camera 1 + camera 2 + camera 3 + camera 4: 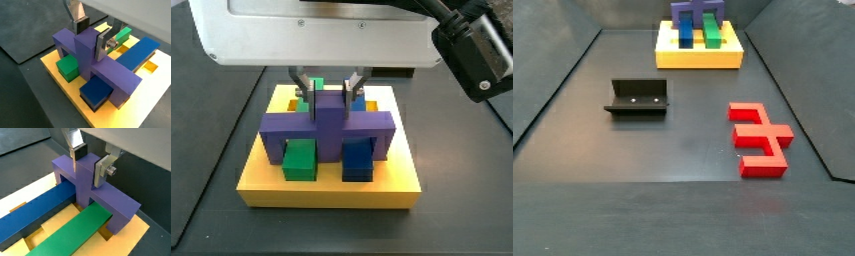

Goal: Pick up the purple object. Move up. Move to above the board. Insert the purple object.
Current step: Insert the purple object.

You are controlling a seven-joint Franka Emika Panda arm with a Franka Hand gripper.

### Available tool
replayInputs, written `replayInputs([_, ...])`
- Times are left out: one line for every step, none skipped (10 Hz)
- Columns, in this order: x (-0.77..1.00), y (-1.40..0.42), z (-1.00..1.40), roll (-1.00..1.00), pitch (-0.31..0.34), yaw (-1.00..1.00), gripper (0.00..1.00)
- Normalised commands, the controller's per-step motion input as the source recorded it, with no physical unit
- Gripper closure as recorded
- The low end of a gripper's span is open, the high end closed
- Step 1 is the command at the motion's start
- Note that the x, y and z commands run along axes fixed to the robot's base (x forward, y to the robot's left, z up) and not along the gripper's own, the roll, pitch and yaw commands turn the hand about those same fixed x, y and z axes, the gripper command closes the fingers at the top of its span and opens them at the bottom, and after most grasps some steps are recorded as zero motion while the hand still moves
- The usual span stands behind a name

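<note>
I see the tool (pixel 92 36) clamped on the purple piece's (pixel 90 57) central post, fingers (pixel 102 169) flat on both sides, directly above the board (pixel 331 190) at the far end of the worktop (pixel 673 140). The crossbar runs across the green block (pixel 299 158) and blue block (pixel 357 160) standing in the board's slots, legs down over the slab; I judge it seated or nearly so, so what remains is a straight-down push and release. The fixture (pixel 637 97) and red piece (pixel 760 138) sit well apart.
</note>
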Motion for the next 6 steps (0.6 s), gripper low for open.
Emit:
replayInputs([0.0, 0.0, -0.18, -0.04, -0.069, 0.0, 1.0])
replayInputs([0.0, 0.13, -0.33, -0.01, -0.063, 0.0, 1.0])
replayInputs([0.0, 0.14, -0.44, -0.02, -0.083, 0.0, 1.0])
replayInputs([0.05, 0.08, -0.51, 0.0, -0.06, -0.01, 1.0])
replayInputs([0.09, 0.06, -0.51, -0.01, -0.06, -0.02, 1.0])
replayInputs([0.13, 0.07, -0.53, -0.02, -0.063, -0.03, 1.0])
